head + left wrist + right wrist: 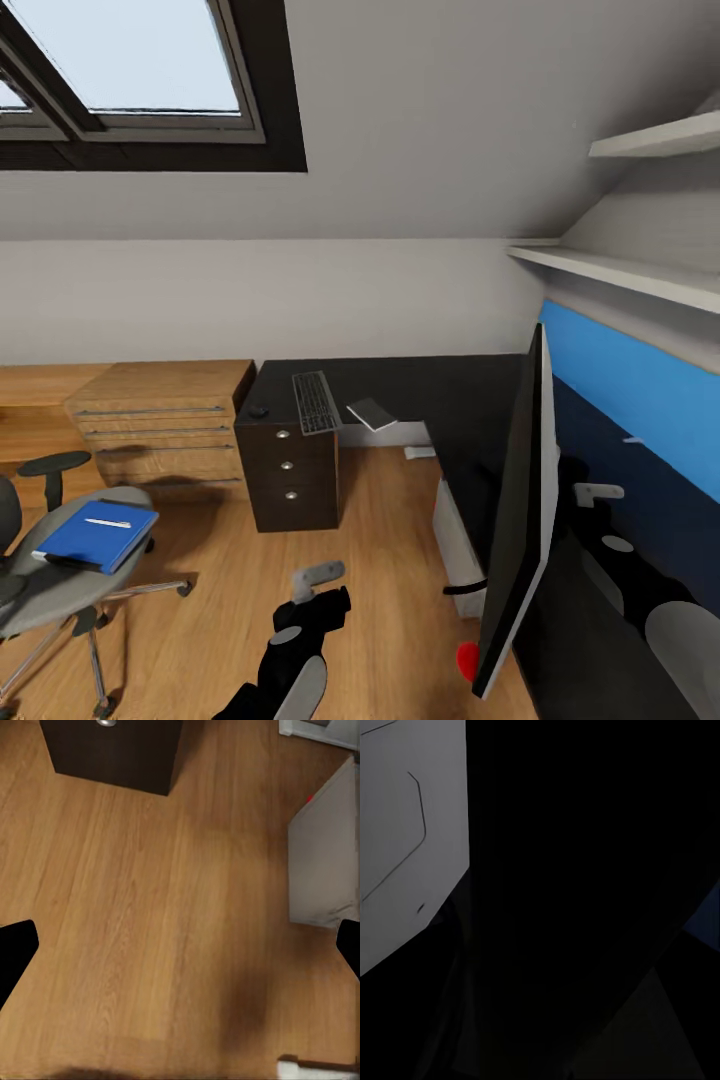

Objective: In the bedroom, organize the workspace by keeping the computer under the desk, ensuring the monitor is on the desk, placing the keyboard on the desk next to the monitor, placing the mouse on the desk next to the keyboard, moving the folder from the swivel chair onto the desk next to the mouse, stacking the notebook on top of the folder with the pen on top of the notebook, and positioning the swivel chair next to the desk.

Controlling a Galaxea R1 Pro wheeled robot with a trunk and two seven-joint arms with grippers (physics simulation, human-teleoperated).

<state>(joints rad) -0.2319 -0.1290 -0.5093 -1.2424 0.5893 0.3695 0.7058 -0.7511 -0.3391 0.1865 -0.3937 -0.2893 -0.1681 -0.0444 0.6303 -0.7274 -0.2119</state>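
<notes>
You face an attic bedroom with a sloped grey ceiling, a skylight (130,60) at upper left, two white wall shelves (620,268) at right, and a wooden floor (390,560). The black L-shaped desk (440,390) runs along the far wall and turns toward you on the right, backed by a blue panel (630,380); its dark drawer unit (290,470) with round silver knobs stands just beside a light wooden counter (165,415) with long bar handles.

On the desk's far wing lie the keyboard (316,402), a small dark mouse (259,410) just left of it near the desk corner, and a flat grey notebook (371,413) to its right. The monitor (520,520) stands edge-on to you on the near wing, black face toward the room, with a red dot (467,660) at its lower corner. The pale computer (455,535) sits on the floor under the desk, beside the monitor's wing.

At lower left, the swivel chair (70,580) stands well apart from the desk; the blue folder (95,535) rests on its seat with the pen (107,523) lying on top.

Your left gripper (318,574) hangs over the bare floor; in the left wrist view its fingers (15,952) sit spread at either edge, holding nothing, with the drawer unit and computer (322,862) ahead. The right wrist view is mostly dark, with a pale grey panel (405,832) at one side; you cannot tell how the right gripper's fingers stand.
</notes>
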